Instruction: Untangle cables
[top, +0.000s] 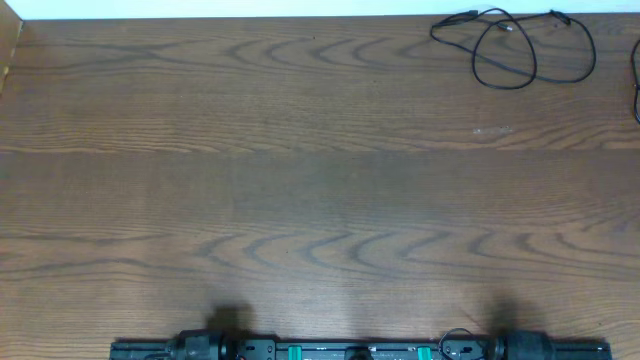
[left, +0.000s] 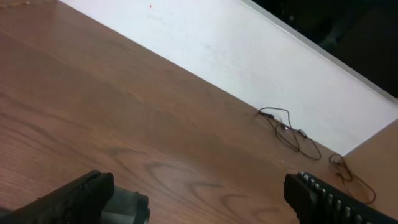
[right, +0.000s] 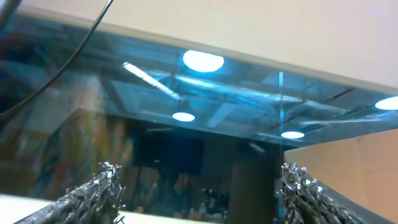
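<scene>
From overhead, the black cables (top: 508, 45) lie in loose, overlapping loops at the far right corner of the wooden table (top: 300, 180). They are well apart from the arm bases (top: 215, 346) at the near edge.

In the left wrist view, the left claw (left: 199, 190) is open, its fingers (left: 74, 199) spread wide above the table. The cables lie far ahead, near the white wall (left: 249, 56).

In the right wrist view, the right claw (right: 199, 174) points upward and is open. Its fingers (right: 93, 193) stand apart against a glass pane with ceiling lights (right: 203, 61). A dark wire (right: 62, 65) crosses the upper left.
</scene>
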